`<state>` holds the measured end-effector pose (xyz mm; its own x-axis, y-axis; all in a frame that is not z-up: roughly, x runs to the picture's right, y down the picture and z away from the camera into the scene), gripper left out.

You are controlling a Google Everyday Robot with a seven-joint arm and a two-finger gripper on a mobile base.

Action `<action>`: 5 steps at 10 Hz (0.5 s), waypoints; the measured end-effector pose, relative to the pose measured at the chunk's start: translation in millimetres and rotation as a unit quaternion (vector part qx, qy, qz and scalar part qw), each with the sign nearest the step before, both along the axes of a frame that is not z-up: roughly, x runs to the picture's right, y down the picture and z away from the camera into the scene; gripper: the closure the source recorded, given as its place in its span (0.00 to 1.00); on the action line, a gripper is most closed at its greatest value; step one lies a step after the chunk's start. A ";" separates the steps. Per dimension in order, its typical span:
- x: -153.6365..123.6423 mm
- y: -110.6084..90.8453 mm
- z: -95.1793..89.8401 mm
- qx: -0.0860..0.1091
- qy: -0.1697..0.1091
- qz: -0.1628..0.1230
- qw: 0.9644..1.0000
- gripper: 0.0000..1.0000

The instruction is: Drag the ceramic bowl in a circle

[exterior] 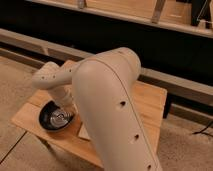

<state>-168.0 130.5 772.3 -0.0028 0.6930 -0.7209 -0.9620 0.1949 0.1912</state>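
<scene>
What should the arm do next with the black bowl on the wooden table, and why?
Probably start sweeping sideways in a small arc. The gripper is down at the right rim of the ceramic bowl, which sits near the front left corner of the wooden table, so curving toward the table's middle seems safest.

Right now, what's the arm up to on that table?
The robot's arm reaches down over a small wooden table, and its gripper sits at the far right edge of the ceramic bowl, at the table's front left corner. The bulky arm hides much of the tabletop, and contact with the bowl cannot be confirmed. A pale flat piece peeks out beside the bowl, under the arm.
</scene>
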 end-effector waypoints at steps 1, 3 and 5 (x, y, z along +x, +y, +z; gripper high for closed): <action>0.4 -0.2 0.2 0.000 0.000 0.000 1.000 0.41; 1.0 0.6 0.9 0.000 0.001 0.000 1.000 0.23; 1.0 0.3 0.9 0.000 0.001 0.000 1.000 0.20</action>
